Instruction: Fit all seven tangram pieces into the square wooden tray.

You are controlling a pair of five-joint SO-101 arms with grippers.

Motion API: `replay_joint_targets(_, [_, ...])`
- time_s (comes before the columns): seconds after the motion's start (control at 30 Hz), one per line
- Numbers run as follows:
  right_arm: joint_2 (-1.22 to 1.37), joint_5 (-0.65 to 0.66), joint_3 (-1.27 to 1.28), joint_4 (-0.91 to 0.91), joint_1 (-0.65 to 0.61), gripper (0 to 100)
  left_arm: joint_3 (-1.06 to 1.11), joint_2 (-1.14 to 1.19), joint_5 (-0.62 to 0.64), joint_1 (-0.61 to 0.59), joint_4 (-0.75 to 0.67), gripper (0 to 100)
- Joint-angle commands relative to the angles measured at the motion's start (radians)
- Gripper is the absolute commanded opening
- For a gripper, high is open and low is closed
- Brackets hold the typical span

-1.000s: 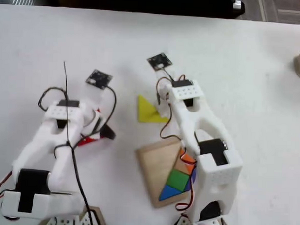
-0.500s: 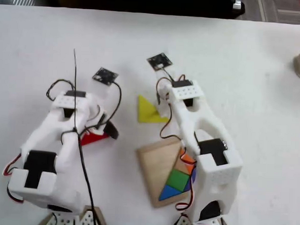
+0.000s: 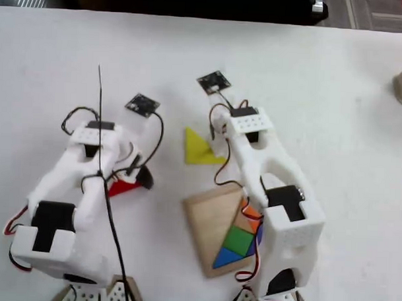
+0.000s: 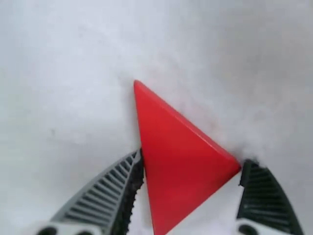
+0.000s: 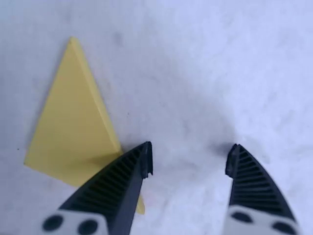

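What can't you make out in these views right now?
- High view: the right arm covers part of the wooden tray, so its pieces cannot be counted.
- High view: the left arm hides most of the red triangle; the left wrist view's edge cuts off one corner.
- Whether the left gripper clamps it: unclear in either view.

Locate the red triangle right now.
In the high view the red triangle lies on the table, left of the wooden tray and yellow triangle, between the left gripper's jaws, which both touch it.
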Motion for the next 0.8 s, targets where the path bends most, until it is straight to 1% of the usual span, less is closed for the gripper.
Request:
replay_joint_targets(0.0, [-0.007, 0.015, -0.046, -0.019, 0.002, 24.1, -0.051, -0.001, -0.011, -0.016, 0.008, 31])
replay_joint_targets(0.1, [-0.007, 0.015, -0.046, -0.019, 0.002, 24.1, -0.049, -0.001, -0.014, -0.018, 0.008, 30])
replay_joint_targets(0.23, [-0.007, 0.015, -0.046, -0.019, 0.002, 24.1, -0.055, -0.001, -0.014, -0.015, 0.006, 21])
replay_joint_targets(0.3, [-0.007, 0.015, -0.046, -0.019, 0.002, 24.1, -0.055, -0.001, -0.014, -0.015, 0.003, 19])
replay_joint_targets(0.77, [-0.007, 0.015, -0.046, -0.019, 0.002, 24.1, -0.051, -0.004, -0.006, -0.021, -0.005, 18])
